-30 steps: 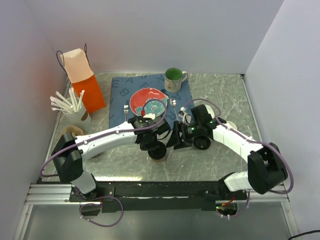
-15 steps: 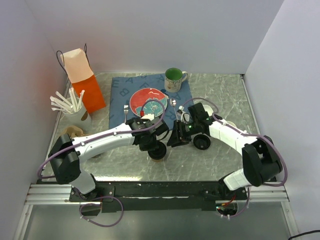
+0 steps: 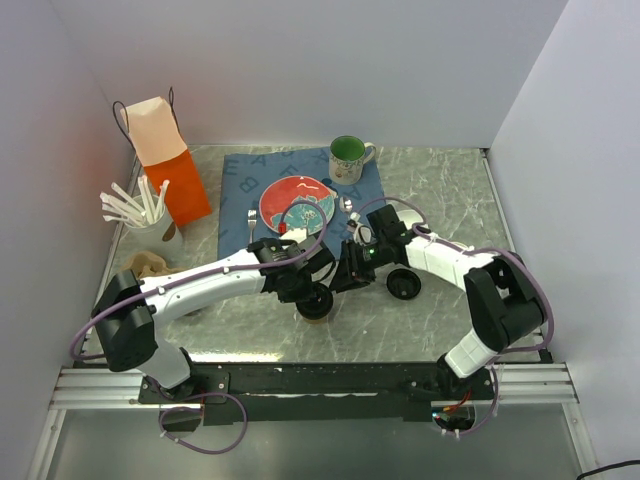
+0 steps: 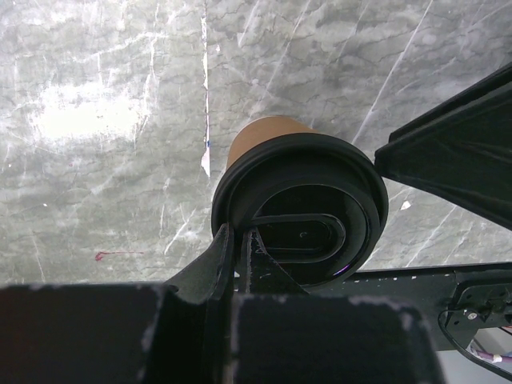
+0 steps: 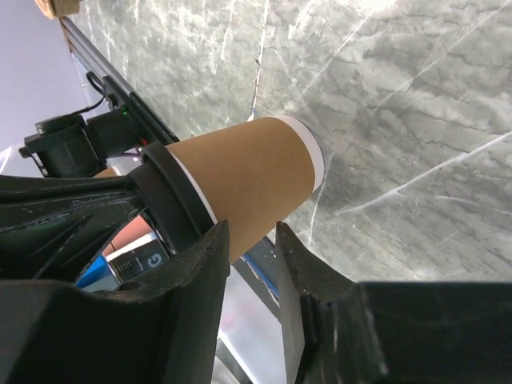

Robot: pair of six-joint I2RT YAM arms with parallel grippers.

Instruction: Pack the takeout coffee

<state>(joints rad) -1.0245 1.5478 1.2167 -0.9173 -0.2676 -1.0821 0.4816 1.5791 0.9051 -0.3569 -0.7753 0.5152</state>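
The coffee (image 4: 300,204) is clenched at its lid by the left gripper (image 4: 238,237), and the right gripper (image 5: 252,238) is found shifted left and narrowed beside it, grasp undeterminable, a handover being indicated.

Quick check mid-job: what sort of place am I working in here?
Probably a lab test cell dressed as a café table: plain white walls box in a marble-look tabletop, a metal rail edges the near side, and an orange paper bag, green mug and red plate serve as props.
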